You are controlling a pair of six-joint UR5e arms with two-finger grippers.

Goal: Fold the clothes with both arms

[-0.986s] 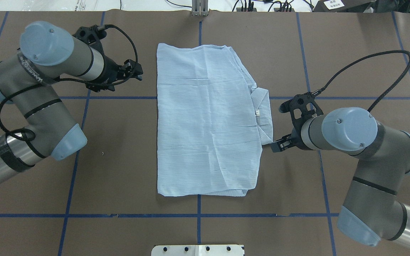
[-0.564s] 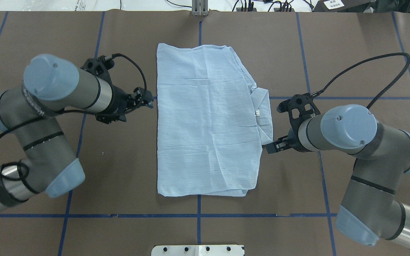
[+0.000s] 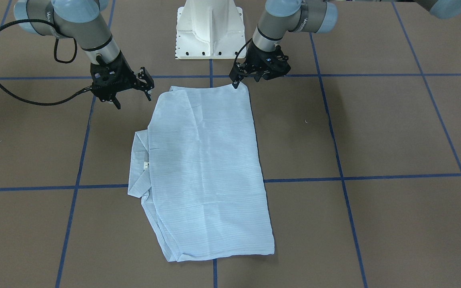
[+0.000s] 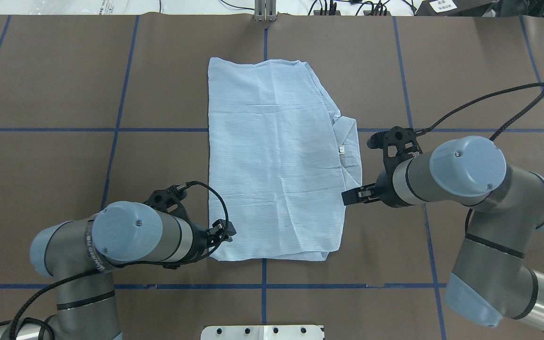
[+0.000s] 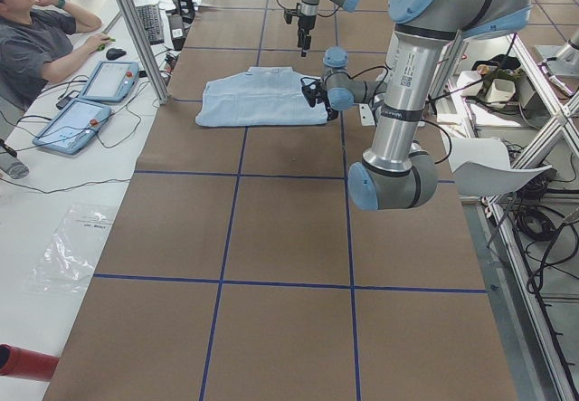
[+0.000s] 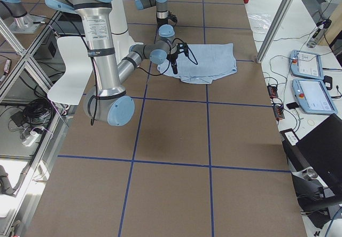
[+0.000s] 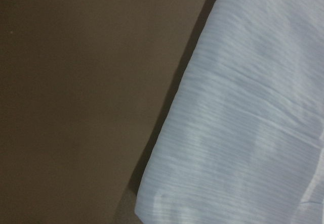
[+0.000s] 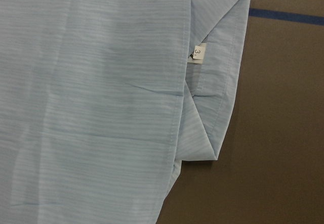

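Observation:
The pale blue striped shirt [image 4: 276, 160] lies folded into a long rectangle on the brown table. Its collar [image 4: 350, 141], with a small white tag, sticks out on the right side. My left gripper [image 4: 225, 232] hangs at the shirt's near-left corner, fingers apart and holding nothing; the front-facing view shows the left gripper [image 3: 236, 84] tip down at that corner. My right gripper [image 4: 350, 196] is open beside the right edge, just below the collar, and in the front-facing view the right gripper [image 3: 133, 101] stands clear of the cloth. The wrist views show the shirt [image 7: 243, 133] and the collar [image 8: 223, 82].
The white pedestal base [image 3: 208, 32] stands at the robot's side of the table. Blue tape lines cross the brown surface. A seated person [image 5: 36, 39] and teach pendants [image 5: 90, 93] are at the far side, behind an aluminium post [image 5: 136, 30].
My left arm has swung from beside the shirt's far-left edge down to its near-left corner. The right gripper has crept slightly closer to the shirt's right edge. The shirt has not moved.

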